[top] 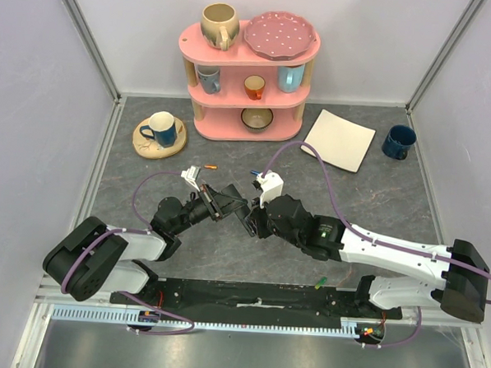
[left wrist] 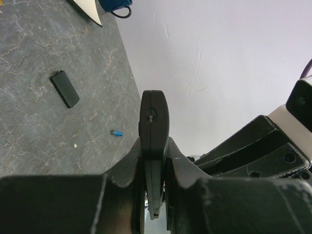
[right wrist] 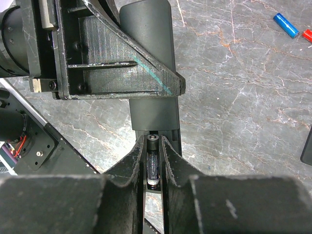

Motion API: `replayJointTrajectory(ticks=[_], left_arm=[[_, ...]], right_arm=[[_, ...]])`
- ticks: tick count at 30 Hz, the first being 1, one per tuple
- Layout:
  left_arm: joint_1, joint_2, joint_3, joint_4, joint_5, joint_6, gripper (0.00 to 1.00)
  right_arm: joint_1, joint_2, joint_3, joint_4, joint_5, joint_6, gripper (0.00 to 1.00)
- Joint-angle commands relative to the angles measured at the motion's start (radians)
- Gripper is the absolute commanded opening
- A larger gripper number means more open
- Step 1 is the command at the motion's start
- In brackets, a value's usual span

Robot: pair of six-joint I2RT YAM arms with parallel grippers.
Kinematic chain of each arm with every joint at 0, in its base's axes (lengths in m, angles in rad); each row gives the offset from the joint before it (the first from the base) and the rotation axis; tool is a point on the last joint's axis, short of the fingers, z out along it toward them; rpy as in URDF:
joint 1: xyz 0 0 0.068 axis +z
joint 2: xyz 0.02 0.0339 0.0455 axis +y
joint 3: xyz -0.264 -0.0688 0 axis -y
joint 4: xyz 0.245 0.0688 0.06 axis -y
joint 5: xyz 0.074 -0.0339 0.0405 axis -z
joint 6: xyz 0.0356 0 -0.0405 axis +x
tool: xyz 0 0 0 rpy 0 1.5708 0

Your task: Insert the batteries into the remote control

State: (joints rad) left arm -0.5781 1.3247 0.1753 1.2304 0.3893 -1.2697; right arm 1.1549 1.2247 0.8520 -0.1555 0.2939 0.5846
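While both arms meet at the centre of the overhead frame, you have the following on hand. Item one: left claw (left wrist: 155,146), clamped shut on the remote control (left wrist: 154,114), which stands edge-on at the middle of the left wrist frame and appears to be held off the table (left wrist: 44,126). Item two: right claw (right wrist: 153,146), closed narrowly on a dark battery (right wrist: 152,165) with a silver cap, low centre of the right wrist frame. Its pads appear to press both sides. The cell lies in line with the remote's body at its near end, seemingly in or at the mouth of the compartment. You cannot tell from these views whether it is fully seated. Item three: loose stock on the table, namely a blue battery (right wrist: 285,25) and a red battery (right wrist: 307,34), side by side at the upper right of the right wrist frame and well apart from the remote. Item four: a flat black panel (left wrist: 64,88) lying on the table at the upper left of the left wrist frame. You may judge it to be the compartment cover, taken off. Status, as a judgement: one cell is mid-insertion, none is visibly confirmed home, at least one further cell is probably owed, and the cover is not yet refitted.
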Motion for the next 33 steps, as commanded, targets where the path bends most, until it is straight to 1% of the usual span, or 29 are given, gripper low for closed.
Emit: replayJointTrajectory(ticks=[1, 5, 10, 13, 15, 16, 20, 33], left_arm=[[-0.003, -0.016, 0.046, 0.432, -0.021, -0.025, 0.02], [-0.005, -0.013, 0.050, 0.432, -0.020, -0.025, 0.02], [-0.005, -0.010, 0.053, 0.434, -0.021, -0.023, 0.02], [-0.005, -0.010, 0.055, 0.434, -0.021, -0.022, 0.02], [-0.005, -0.009, 0.055, 0.432, -0.021, -0.022, 0.02], [-0.005, -0.009, 0.055, 0.434, -0.023, -0.022, 0.02], [-0.005, -0.010, 0.050, 0.434, -0.020, -0.020, 0.02], [-0.005, -0.013, 0.036, 0.434, -0.021, -0.017, 0.02]], right_arm=[[0.011, -0.007, 0.039, -0.013, -0.006, 0.012, 0.20], [0.016, 0.007, 0.047, -0.013, -0.027, 0.006, 0.19], [0.026, 0.019, 0.058, -0.010, -0.041, -0.002, 0.13], [0.029, 0.025, 0.058, -0.010, -0.042, -0.003, 0.13], [0.029, 0.027, 0.058, -0.010, -0.041, -0.003, 0.15], [0.029, 0.027, 0.058, -0.010, -0.039, -0.003, 0.20], [0.029, 0.019, 0.059, -0.013, -0.021, 0.003, 0.28], [0.029, 0.010, 0.078, -0.030, 0.017, 0.012, 0.37]])
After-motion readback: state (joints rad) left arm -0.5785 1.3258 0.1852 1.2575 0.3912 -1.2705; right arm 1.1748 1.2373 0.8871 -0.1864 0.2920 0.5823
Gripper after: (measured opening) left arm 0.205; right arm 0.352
